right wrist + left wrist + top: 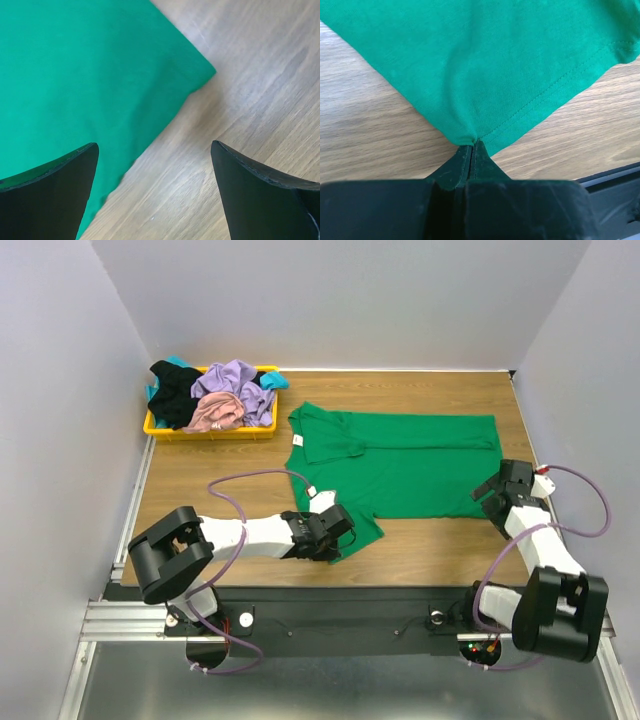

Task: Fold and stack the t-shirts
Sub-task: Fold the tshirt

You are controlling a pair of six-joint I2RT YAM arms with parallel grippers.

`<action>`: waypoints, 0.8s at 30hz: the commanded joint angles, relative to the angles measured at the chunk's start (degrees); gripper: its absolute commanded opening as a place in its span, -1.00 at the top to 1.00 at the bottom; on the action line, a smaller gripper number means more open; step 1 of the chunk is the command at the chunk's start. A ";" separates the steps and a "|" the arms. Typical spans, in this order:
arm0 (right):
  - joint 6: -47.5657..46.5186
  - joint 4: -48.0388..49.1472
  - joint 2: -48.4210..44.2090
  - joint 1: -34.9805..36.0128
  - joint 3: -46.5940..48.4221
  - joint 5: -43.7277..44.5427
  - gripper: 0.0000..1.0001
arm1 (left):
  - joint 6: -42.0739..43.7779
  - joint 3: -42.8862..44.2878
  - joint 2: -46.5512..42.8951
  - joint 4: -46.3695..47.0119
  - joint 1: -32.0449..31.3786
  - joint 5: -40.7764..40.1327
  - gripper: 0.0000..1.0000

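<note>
A bright green t-shirt lies spread flat on the wooden table, collar to the left with a small white neck label. My left gripper is shut on the near sleeve of the green t-shirt, pinching its edge just above the table. My right gripper is open and empty, hovering at the shirt's near right hem corner; the green cloth lies under one finger and bare wood between them. Lavender, dusty pink, black and teal t-shirts are piled at the back left.
The crumpled tees sit in a shallow yellow tray at the back left. Grey walls enclose the table on three sides. Bare wood runs along the near edge in front of the shirt.
</note>
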 commanded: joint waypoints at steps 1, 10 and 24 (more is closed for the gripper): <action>2.79 1.12 4.19 -0.80 3.02 2.86 -1.00 | 3.18 0.87 -2.61 -2.48 -0.17 -2.09 1.00; 4.11 6.92 10.00 -1.59 1.36 0.57 -0.91 | 7.40 1.04 -8.15 0.34 0.61 -0.78 1.00; 1.12 10.53 15.98 -1.68 2.59 -1.63 -0.45 | 13.20 3.06 -7.89 4.20 9.22 7.39 1.00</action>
